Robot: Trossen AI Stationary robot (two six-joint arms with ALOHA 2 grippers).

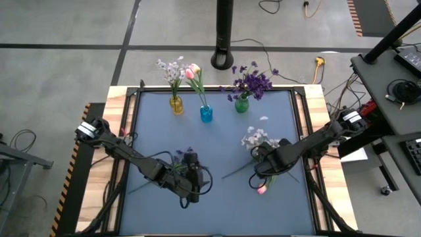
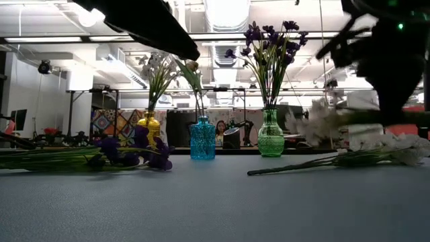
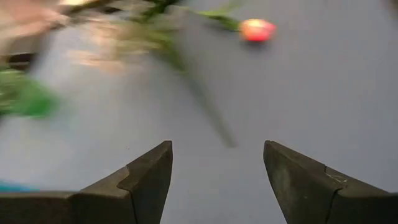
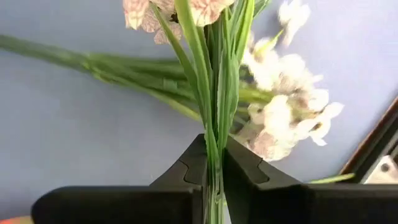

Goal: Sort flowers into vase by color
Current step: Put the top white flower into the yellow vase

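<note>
The right pincer (image 4: 214,168) is closed on the green stems of a white-lavender sprig (image 4: 273,112). The stems run straight between its two fingers, and the blossoms lie just beyond the fingertips. In the high view this pincer (image 1: 260,153) sits at about 4 o'clock from the table (image 1: 217,197) centre, with the sprig (image 1: 256,138) at its 12 o'clock and a pink tulip bud (image 1: 262,189) lying on the table at its 6 o'clock.

The left pincer (image 1: 191,176) stands partly open and holds nothing, at about 7 o'clock from the table centre. A dark purple bloom (image 1: 184,155) lies just beside it, at its 12 o'clock.

Along the 12 o'clock edge stand three vases: yellow vase (image 1: 176,105), blue vase (image 1: 206,114), green vase (image 1: 241,105), each holding flowers.
</note>
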